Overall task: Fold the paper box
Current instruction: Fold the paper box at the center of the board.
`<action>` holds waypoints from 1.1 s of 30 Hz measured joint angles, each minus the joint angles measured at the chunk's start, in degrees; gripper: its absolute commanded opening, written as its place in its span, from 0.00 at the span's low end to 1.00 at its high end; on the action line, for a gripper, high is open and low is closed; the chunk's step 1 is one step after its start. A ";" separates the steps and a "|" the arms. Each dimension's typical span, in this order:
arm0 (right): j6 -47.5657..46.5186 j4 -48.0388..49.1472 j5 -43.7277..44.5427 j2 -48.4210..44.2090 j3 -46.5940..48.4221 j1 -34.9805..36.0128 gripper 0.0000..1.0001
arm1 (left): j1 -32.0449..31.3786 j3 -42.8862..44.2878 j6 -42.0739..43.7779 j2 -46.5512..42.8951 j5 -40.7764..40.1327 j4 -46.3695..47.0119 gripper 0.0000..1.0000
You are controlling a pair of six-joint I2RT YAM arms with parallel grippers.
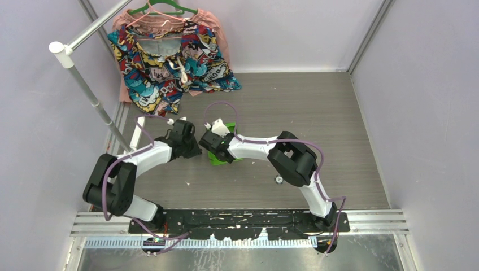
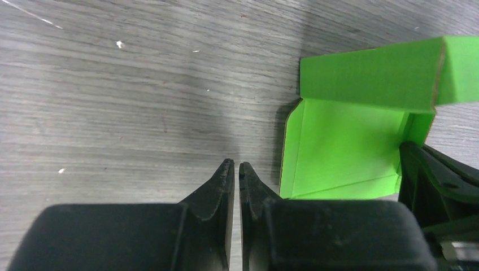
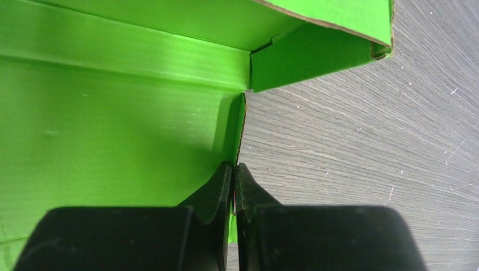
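Two arms bend inward and meet mid-table, and only the top view shows that, along with a patterned garment [image 1: 169, 62] on a hanger at the far left. From up there the paper box [image 1: 218, 160] is just green slivers under the wrists. The left wrist view shows more: the left gripper [image 2: 233, 165] is clenched on nothing over the grey table [image 2: 113, 84]. The lime-green box lies just to its right, not touching, with one wall standing. Only the right wrist view shows the grip: the right gripper [image 3: 233, 167] pinches the thin edge of a box wall, and the box's inside fills the frame's left.
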 measured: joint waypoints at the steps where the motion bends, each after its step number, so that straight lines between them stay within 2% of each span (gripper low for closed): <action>1: 0.00 -0.02 -0.04 0.00 0.00 0.00 0.09 | -0.13 0.07 -0.13 0.87 0.00 0.66 0.08; 22: 0.63 -0.13 -0.55 -0.02 0.15 0.00 0.04 | -6.84 4.72 -2.67 6.25 -3.69 2.43 0.08; 33: 0.85 -0.72 -1.75 -0.35 0.13 -0.55 0.03 | -7.41 7.23 -2.84 8.70 -5.33 1.92 0.07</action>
